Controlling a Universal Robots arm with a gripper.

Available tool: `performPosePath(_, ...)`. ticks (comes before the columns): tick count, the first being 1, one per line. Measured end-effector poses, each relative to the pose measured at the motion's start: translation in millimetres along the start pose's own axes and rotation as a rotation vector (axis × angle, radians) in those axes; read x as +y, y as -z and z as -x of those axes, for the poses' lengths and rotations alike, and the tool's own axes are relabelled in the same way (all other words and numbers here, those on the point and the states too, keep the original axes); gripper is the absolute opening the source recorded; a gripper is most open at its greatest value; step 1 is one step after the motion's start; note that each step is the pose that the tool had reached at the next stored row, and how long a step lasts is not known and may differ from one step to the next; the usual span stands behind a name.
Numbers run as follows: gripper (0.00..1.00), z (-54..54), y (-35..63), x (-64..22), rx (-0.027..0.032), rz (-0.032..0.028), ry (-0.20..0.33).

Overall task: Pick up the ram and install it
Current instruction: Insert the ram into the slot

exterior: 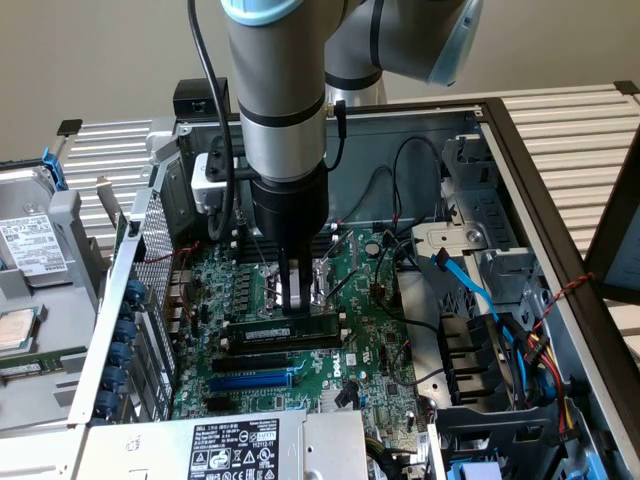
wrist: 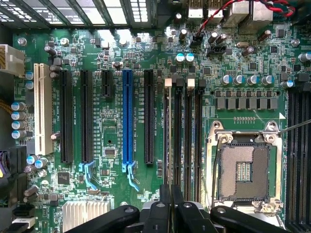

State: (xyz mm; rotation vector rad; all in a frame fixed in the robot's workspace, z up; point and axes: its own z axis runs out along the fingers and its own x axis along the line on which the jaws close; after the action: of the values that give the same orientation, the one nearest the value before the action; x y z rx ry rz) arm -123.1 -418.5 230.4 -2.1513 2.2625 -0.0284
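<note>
The ram [exterior: 255,331] is a dark stick with a small white label, standing on its long edge just above the motherboard [exterior: 370,350] inside the open computer case. My gripper [exterior: 296,306] comes straight down on its middle and is shut on it. In the wrist view the ram [wrist: 168,136] appears edge-on as a thin line running out from between my closed fingers [wrist: 170,206], lined up with the first of the black memory slots [wrist: 188,136] with white end clips. I cannot tell whether it is seated in the slot or just over it.
The empty processor socket [wrist: 243,167] lies right beside the memory slots. Black and blue expansion slots [wrist: 127,116] lie on the other side. A blue cable [exterior: 465,285], drive cage [exterior: 470,380] and power supply [exterior: 230,445] crowd the case. A loose processor chip [exterior: 15,330] lies outside at the exterior view's left.
</note>
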Motion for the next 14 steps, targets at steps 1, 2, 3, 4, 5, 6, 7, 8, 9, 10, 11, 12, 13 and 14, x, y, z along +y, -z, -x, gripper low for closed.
performPosePath(1, 0.13, 0.0, 0.0, 0.0, 0.0, 0.0, 0.0)
performPosePath(2, 0.13, 0.0, 0.0, 0.0, -0.0001, -0.0001, 0.0)
performPosePath(3, 0.13, 0.0, 0.0, 0.0, 0.0, 0.0, 0.0)
performPosePath(4, 0.13, 0.0, -0.1, 0.0, -0.0001, 0.0002, 0.0)
performPosePath(5, 0.13, 0.0, -0.1, 0.0, -0.0001, 0.0002, 0.0)
performPosePath(6, 0.13, 0.0, 0.0, 0.0, -0.0001, 0.0002, 0.0)
performPosePath(7, 0.13, 0.0, 0.0, 0.0, -0.0001, 0.0002, 0.0)
performPosePath(8, 0.13, 0.0, 0.0, 0.0, -0.0001, 0.0002, 0.0)
performPosePath(9, 0.13, 0.0, -0.1, 0.0, -0.0001, 0.0002, 0.0)
performPosePath(10, 0.13, 0.0, 0.0, 0.0, -0.0001, 0.0002, 0.0)
performPosePath(11, 0.13, 0.0, -0.1, 0.0, -0.0001, 0.0002, 0.0)
performPosePath(12, 0.13, 0.0, 0.0, 0.0, -0.0001, 0.0002, 0.0)
performPosePath(13, 0.13, 0.0, -0.1, 0.0, -0.0001, 0.0002, 0.0)
performPosePath(14, 0.13, 0.0, -0.1, 0.0, -0.0001, 0.0002, 0.0)
